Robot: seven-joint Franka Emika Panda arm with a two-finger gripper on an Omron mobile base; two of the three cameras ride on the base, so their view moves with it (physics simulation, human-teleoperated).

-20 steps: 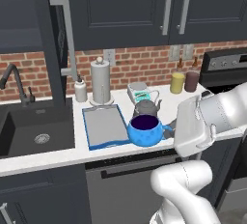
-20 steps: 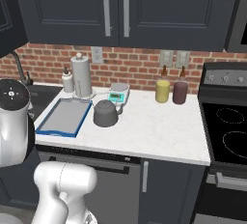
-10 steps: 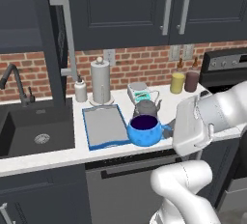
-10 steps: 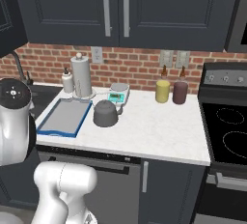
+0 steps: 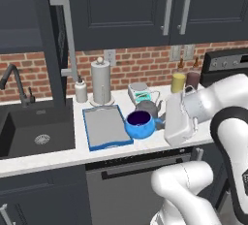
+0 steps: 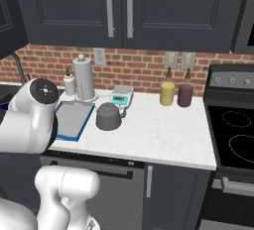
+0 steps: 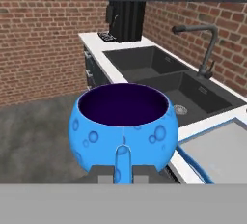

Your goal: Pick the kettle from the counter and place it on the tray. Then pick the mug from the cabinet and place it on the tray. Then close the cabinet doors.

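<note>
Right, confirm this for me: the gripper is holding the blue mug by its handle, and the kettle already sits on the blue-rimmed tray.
Wrong on the kettle. In the right base view the kettle stands on the counter beside the tray, not on it. The rest holds: the hand view shows the gripper shut on the handle of the mug.

The white arm is bent at the elbow and reached forward and leftward; the tool point(image 7: 122, 174) is closed, its fingertips point(image 7: 105, 175) clamped on the blue mug's handle.
</note>
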